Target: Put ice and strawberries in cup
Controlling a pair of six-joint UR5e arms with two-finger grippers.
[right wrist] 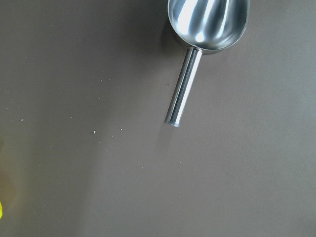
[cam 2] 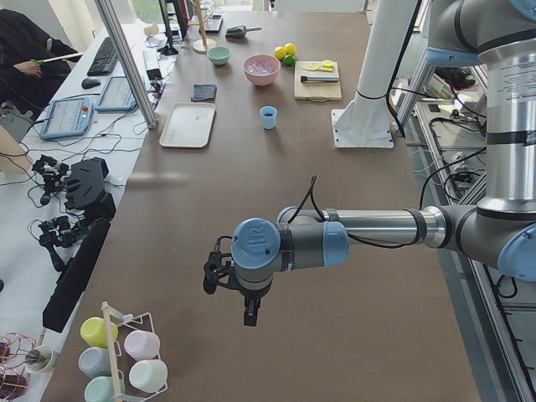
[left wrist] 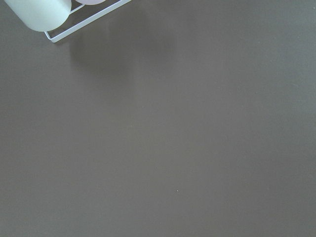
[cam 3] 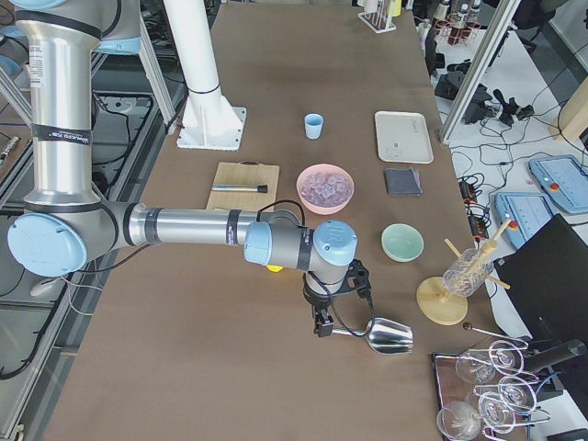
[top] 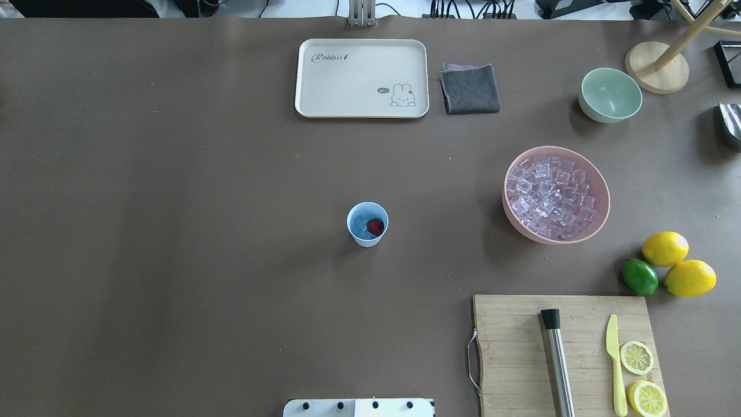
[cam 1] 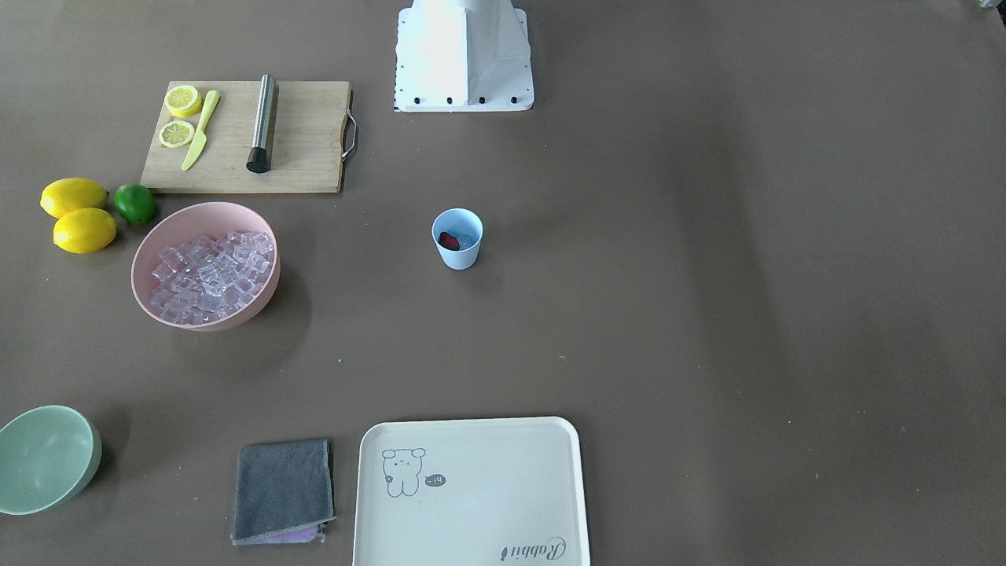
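Cup: the light blue cup (top: 367, 225) stands upright near the middle of the table (top: 173, 231), well apart from both arms.
Strawberry: the red strawberry (top: 375, 226) lies inside the cup, beside some ice.
Ice: a few pieces of ice (top: 361, 223) are in the cup; many more fill the pink bowl (top: 550, 238).
Left gripper: the left gripper (cam 2: 249, 311) hangs over bare table — whether its fingers are apart or together, I cannot tell.
Right gripper: the right gripper (cam 3: 322, 326) is low, just beside the handle of the metal scoop (cam 3: 386, 336) lying on the table — state of its fingers cannot be told.
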